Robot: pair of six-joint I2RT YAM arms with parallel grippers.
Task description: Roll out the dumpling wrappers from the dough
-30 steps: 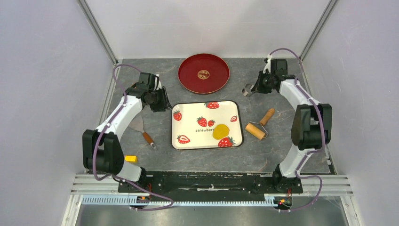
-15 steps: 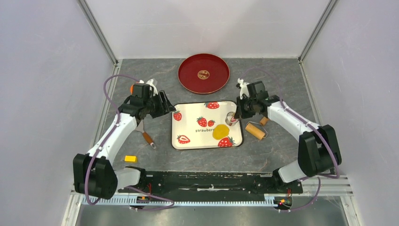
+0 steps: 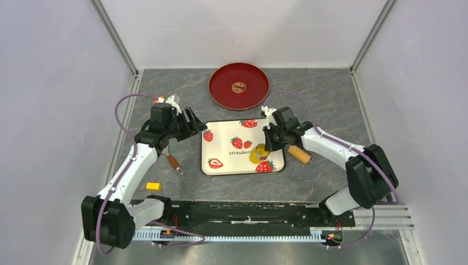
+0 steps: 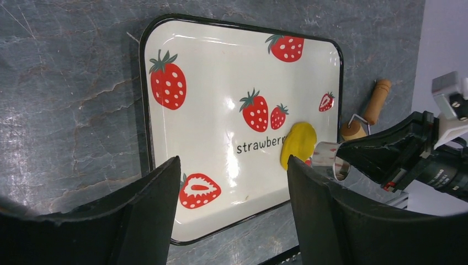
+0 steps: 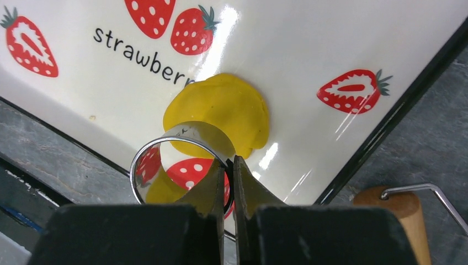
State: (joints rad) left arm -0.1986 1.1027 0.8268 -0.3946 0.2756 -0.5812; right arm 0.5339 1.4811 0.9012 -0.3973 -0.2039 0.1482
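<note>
Dough lies on strawberry tray, right fingers pinching ring cutter at its edge, left fingers spread empty.

We see two arms, the left arm and the right arm, alike in build: smooth white shells over the long links, bulky black housings at the joints, a thin purple cable looping loose alongside each, and matte black jaws with broad wedge-shaped fingers.

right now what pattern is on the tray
The tray is white with red strawberries, black lettering and a black rim, clearest in the left wrist view.
</note>
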